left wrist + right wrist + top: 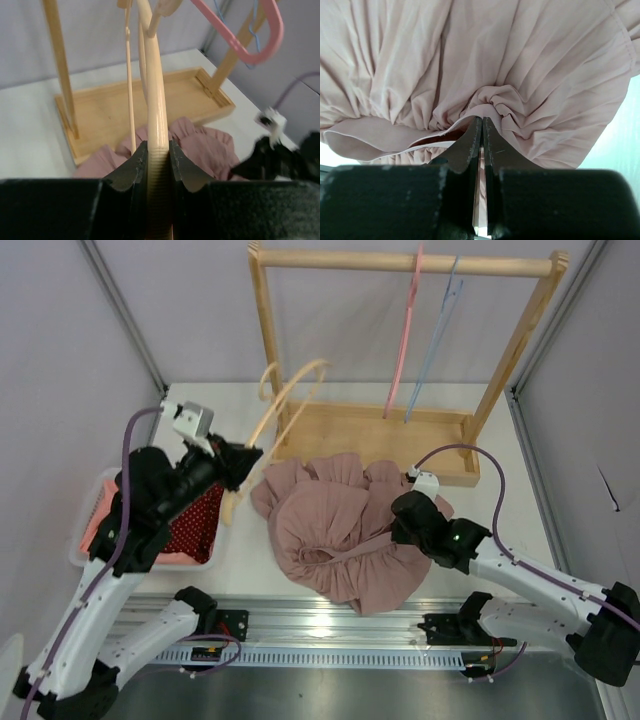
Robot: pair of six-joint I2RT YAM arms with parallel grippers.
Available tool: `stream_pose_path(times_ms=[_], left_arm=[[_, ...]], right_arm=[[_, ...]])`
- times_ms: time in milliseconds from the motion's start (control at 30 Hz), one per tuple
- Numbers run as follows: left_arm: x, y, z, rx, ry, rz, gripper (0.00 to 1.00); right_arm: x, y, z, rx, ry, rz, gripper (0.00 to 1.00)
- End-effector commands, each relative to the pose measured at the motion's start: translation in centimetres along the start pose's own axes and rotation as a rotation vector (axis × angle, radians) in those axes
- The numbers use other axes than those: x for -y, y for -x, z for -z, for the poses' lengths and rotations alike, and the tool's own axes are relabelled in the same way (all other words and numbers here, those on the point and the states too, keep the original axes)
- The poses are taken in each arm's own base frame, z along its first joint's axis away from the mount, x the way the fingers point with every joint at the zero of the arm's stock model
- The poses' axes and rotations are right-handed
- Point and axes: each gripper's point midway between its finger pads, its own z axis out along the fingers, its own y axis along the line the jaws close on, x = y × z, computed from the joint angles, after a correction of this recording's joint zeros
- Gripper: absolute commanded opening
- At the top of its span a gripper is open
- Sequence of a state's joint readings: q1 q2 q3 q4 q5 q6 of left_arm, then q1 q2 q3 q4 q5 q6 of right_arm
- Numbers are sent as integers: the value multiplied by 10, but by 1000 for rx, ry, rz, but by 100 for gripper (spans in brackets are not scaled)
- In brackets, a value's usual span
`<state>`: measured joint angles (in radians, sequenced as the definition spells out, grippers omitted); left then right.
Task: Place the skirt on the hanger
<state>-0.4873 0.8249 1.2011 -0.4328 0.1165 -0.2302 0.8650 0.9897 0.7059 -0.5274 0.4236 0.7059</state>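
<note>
The left end effector (159, 150) is clenched on the hanger (156, 100), its two fingers pressed against either side of the pale wooden bar, which rises steeply from the grip toward 12 o'clock in the wrist view. From above, this hanger is held off the counter (505, 530) at about 10 o'clock from the skirt (335, 530), its hook end pointing toward 1 o'clock, near the rack's left post. The right end effector (482, 122) is closed tight on a bunched fold of the skirt, the pink pleats gathering at its fingertips. That grip sits on the skirt's edge at 3 o'clock. The skirt lies in a crumpled heap in the middle of the counter, touching the front lip of the rack (400, 430) at 12 o'clock. A pink hanger (403, 340) and a blue hanger (435, 340) hang from the rack's top bar. At 9 o'clock from the skirt stands a bin (88, 515) holding a red cloth (198, 522).
</note>
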Motion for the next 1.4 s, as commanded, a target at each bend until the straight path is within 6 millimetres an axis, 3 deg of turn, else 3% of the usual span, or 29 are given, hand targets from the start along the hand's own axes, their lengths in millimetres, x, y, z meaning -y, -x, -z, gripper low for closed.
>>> stream_pose_path(times_ms=[0, 33, 67, 267, 467, 800, 1367], left_arm=[[25, -57, 27, -165, -152, 96, 0], [28, -79, 39, -203, -181, 115, 0], [42, -85, 49, -223, -256, 145, 0], [79, -124, 92, -336, -496, 232, 0], [84, -148, 110, -422, -540, 254, 0], [80, -168, 114, -500, -514, 251, 0], [70, -178, 102, -551, -459, 240, 0]], right_arm=[[-3, 14, 5, 4, -2, 11, 0], [-5, 17, 6, 4, -4, 11, 0], [-1, 16, 6, -9, -19, 19, 0], [0, 19, 9, -45, -38, 28, 0], [-1, 13, 4, -60, -39, 13, 0], [1, 9, 2, -70, -58, 7, 0], [0, 11, 6, -60, -38, 4, 0]])
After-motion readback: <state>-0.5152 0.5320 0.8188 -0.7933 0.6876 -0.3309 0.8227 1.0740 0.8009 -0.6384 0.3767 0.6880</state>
